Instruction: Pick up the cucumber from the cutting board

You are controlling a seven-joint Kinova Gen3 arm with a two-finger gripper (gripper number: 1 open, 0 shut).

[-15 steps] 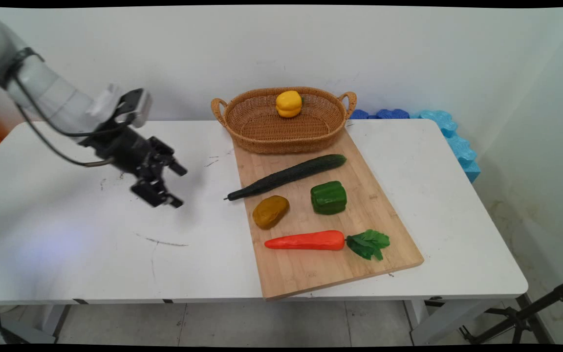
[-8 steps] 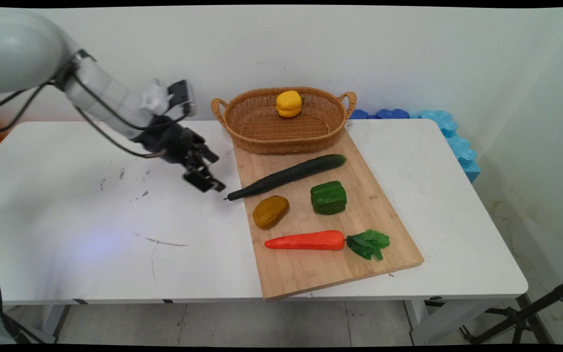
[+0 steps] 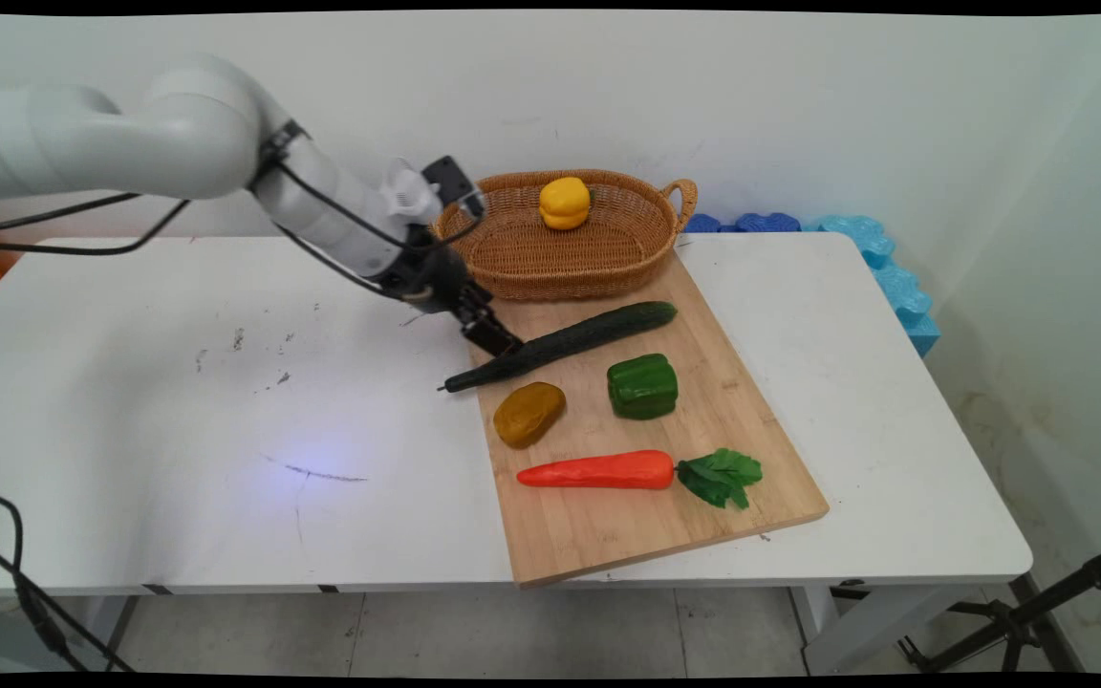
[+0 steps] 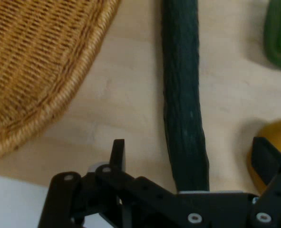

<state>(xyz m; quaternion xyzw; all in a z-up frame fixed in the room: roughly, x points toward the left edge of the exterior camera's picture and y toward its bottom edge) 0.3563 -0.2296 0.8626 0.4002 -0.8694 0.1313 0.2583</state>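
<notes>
My gripper (image 3: 500, 341) hangs open over the left part of a long dark green cucumber (image 3: 572, 341) that lies slantwise on a wooden cutting board (image 3: 665, 521). In the hand view the cucumber (image 4: 180, 95) runs up between the two fingers of the gripper (image 4: 192, 156), which stand wide apart and touch nothing. One fingertip (image 4: 117, 153) is on the basket side, the other on the side of a brown potato (image 4: 276, 135). The woven basket (image 4: 31, 71) fills the hand view's upper left, and a green pepper (image 4: 279, 33) shows at its upper right.
The basket (image 3: 550, 263) stands at the board's far end with a yellow pepper (image 3: 565, 203) in it. On the board also lie the green pepper (image 3: 642, 386), the potato (image 3: 529, 414) and a carrot (image 3: 598, 470) with leaves. Blue foam (image 3: 885, 268) lies at the back right.
The arm has swung right from the table's left part to the board. The gripper now hangs over the cucumber's left part. Nothing on the board has moved.
</notes>
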